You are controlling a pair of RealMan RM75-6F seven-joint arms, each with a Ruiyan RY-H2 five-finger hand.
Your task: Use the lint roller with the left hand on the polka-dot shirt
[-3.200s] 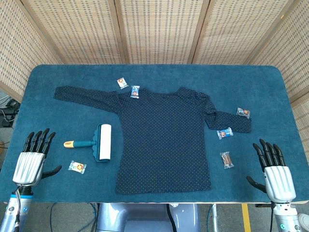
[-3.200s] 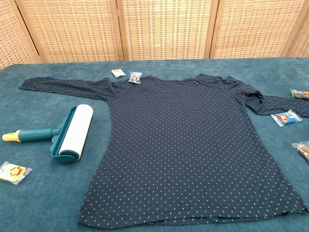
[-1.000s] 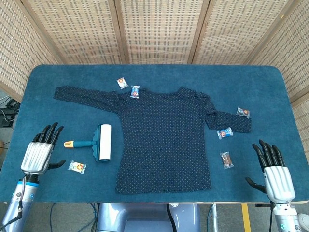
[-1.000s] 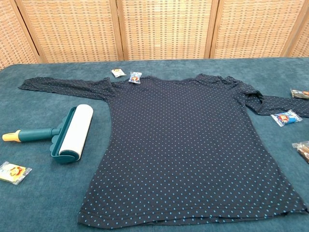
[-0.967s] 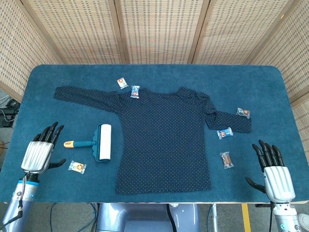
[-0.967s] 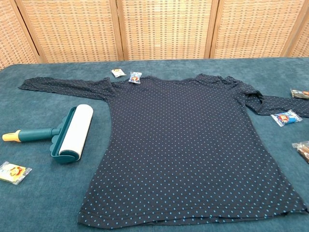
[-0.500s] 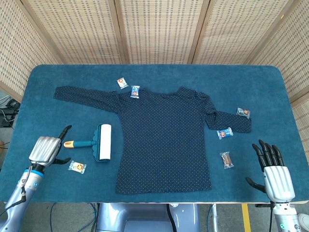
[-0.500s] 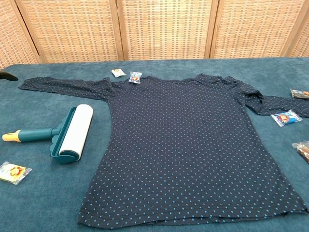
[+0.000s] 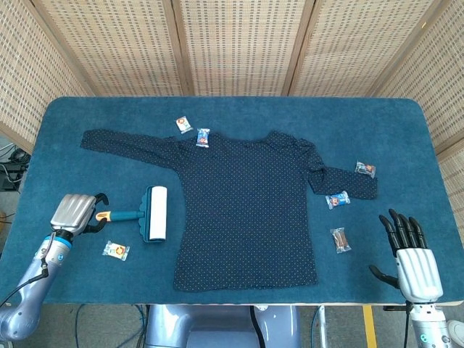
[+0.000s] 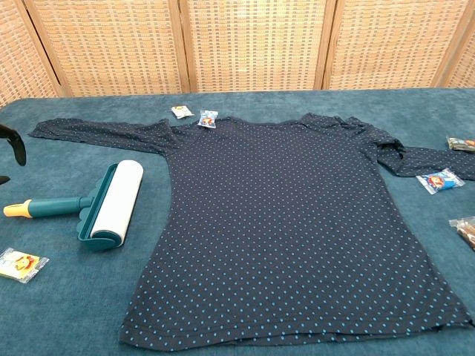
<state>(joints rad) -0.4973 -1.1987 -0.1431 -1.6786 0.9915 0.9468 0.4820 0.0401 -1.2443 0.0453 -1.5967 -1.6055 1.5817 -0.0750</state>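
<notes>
Left hand (image 9: 75, 212), fingers apart and holding nothing, hovers at 9 o'clock of the lint roller (image 9: 147, 213), just beside its yellow-tipped handle. Risk: a closing hand may nudge the thin handle aside, or catch the snack packet (image 9: 115, 251) lying at 5 o'clock of the hand. The polka-dot shirt (image 9: 246, 210) lies flat mid-tabletop (image 9: 239, 112), at 3 o'clock of the roller; loose cloth could bunch under rolling. Right hand (image 9: 411, 254) hovers released, fingers spread. Packet printing is too small to read.

1 shirt (image 9: 246, 210) — 1 lint roller (image 9: 148, 214) — 6 snack packets (image 9: 116, 251).
</notes>
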